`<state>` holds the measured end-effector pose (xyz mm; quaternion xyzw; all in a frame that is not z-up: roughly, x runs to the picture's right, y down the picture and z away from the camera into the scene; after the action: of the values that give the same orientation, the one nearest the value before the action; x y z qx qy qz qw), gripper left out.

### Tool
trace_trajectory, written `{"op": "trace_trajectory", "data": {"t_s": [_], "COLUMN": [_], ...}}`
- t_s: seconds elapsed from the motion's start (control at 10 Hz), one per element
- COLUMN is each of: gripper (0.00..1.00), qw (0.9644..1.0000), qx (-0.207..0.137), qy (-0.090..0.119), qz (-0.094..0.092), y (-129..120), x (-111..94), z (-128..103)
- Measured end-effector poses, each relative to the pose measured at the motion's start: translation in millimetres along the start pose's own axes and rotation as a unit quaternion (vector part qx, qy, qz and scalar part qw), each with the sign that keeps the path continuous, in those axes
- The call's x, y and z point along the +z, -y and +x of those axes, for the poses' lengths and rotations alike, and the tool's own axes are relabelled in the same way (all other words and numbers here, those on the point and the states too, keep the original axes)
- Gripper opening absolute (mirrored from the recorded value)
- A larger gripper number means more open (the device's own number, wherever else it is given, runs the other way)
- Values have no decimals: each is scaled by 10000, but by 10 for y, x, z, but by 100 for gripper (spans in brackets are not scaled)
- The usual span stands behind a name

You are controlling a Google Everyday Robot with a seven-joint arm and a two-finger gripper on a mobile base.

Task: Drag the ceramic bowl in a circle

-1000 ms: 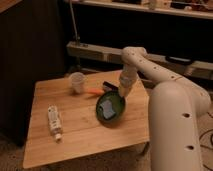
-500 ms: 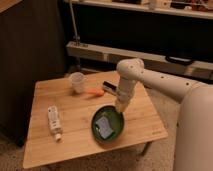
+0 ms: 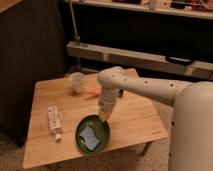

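The ceramic bowl [image 3: 92, 134] is a wide, shallow dark-green dish near the front edge of the wooden table [image 3: 135, 117], with a pale bluish square thing lying in it. My gripper [image 3: 104, 118] comes down from the white arm [image 3: 145, 87] and meets the bowl's far rim. Its tip is against the rim or just inside it.
A small translucent white cup [image 3: 77, 81] stands at the back of the table. An orange thing [image 3: 91, 92] lies just right of it, partly behind my arm. A white bottle [image 3: 54, 121] lies on its side at the left. Dark shelving stands behind the table.
The bowl has moved toward the table's front edge and to the left, with my gripper at its rim. The arm has swung the same way.
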<state>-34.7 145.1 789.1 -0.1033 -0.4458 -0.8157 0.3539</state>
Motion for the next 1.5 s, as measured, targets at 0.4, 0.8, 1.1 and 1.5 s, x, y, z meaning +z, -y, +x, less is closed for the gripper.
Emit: {"op": "trace_trajectory", "data": {"t_s": [0.4,0.8,1.1,1.5], "gripper": [10,10,10,10], "qw": [9983,9959,9945,9910], "qx": [-42,276,799,1320], "qy": [-441,-688,-552,-208], "qz": [368,513,381,29], "y": [-517,-1213,-1617,-1829], "x": [-182,-429,-540,-646], "z": [617,939,470,-572]}}
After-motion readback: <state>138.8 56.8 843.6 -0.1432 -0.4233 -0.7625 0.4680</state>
